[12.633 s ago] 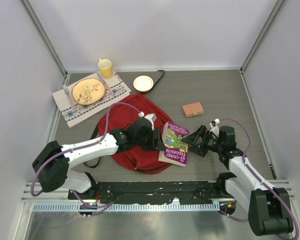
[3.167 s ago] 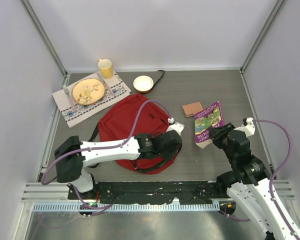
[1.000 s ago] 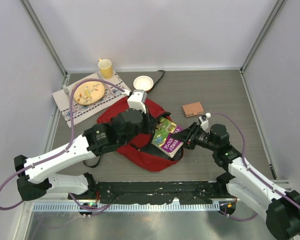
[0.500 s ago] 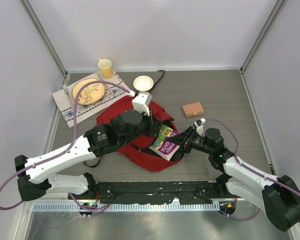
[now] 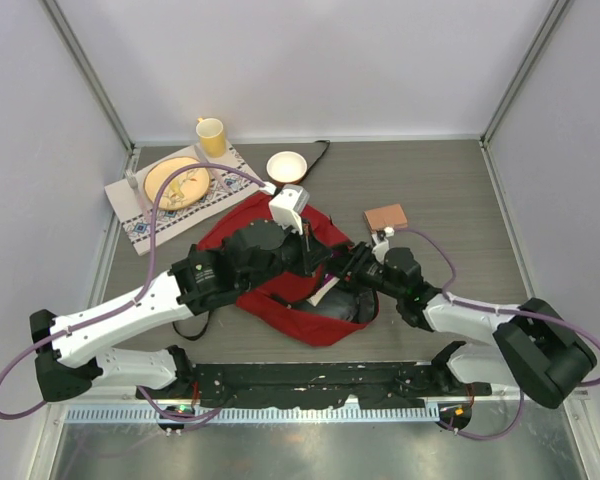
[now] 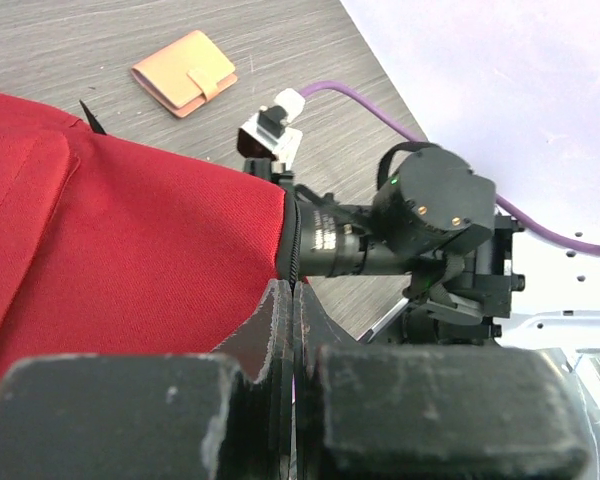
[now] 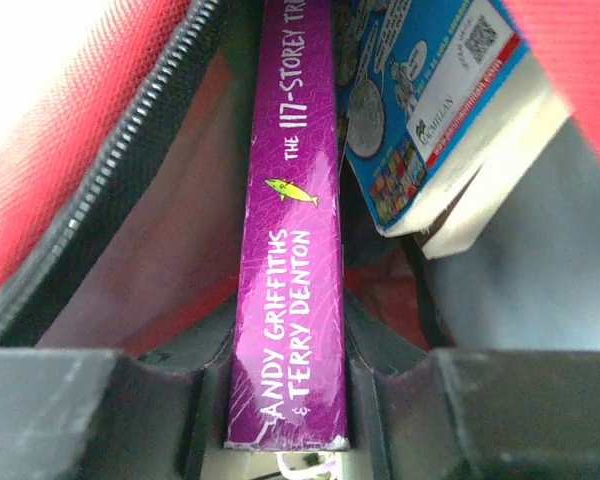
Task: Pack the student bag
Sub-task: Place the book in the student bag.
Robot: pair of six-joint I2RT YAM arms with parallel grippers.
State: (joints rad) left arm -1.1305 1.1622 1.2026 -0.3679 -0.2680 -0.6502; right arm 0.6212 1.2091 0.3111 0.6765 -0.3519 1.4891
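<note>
Right claw, pushed into the open mouth of the student bag, clamps the spine of a purple book, the zipper running along the upper left of the wrist view. Left claw is pinched together on the bag's red fabric at its zipper edge. The bag lies at the centre of the table in the overhead view, a tan wallet near its upper right.
</note>
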